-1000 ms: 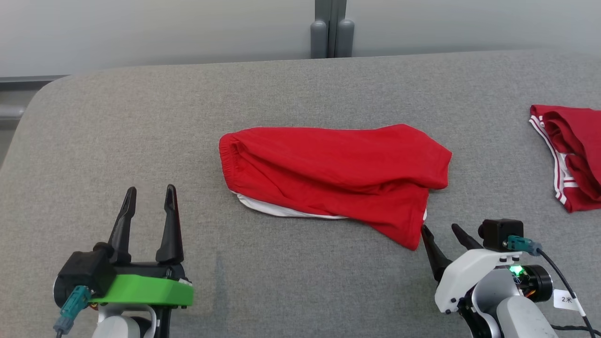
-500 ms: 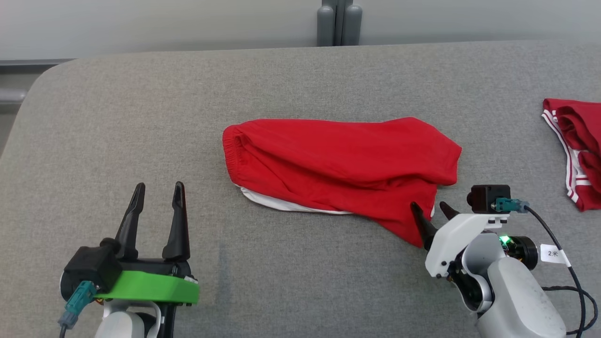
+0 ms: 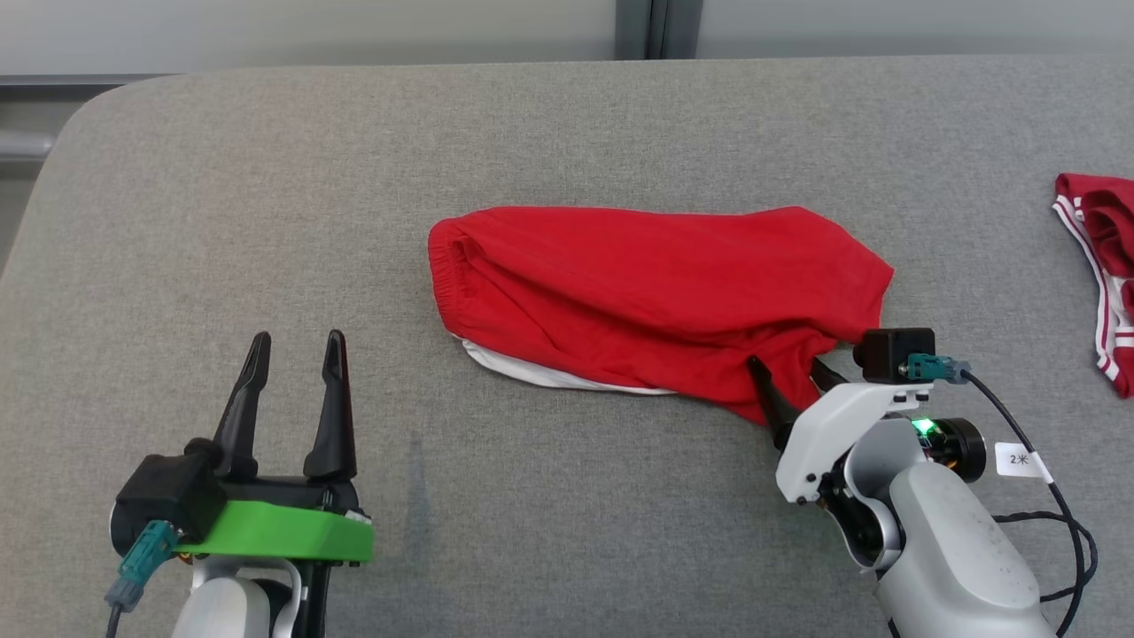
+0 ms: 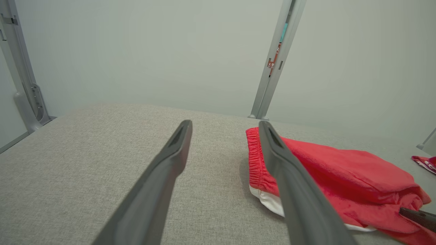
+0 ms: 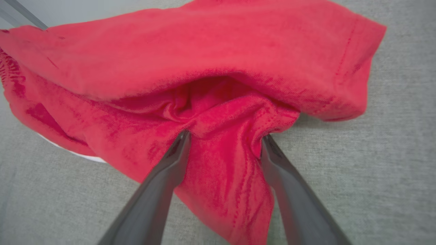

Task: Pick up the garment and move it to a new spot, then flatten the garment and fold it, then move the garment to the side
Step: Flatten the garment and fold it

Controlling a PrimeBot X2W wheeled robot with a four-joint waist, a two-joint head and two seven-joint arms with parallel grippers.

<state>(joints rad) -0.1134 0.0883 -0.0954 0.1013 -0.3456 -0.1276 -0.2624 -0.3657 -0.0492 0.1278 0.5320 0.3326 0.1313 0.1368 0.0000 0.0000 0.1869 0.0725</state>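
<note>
Right gripper (image 3: 785, 363) has reached the garment (image 3: 647, 283) on the grey surface (image 3: 266, 221), jaws wide; left gripper (image 3: 299, 338) likewise wide.

Illumination is bright, even and diffuse, from overhead. The head view is sharp. The garment (image 3: 656, 292) casts a soft, narrow shadow at its 6 o'clock edge. The left gripper (image 4: 225, 125) and right gripper (image 5: 226, 135) blur along their fingers toward 6 o'clock. The wall post (image 4: 25, 81) at 9 o'clock bows from lens distortion.
</note>
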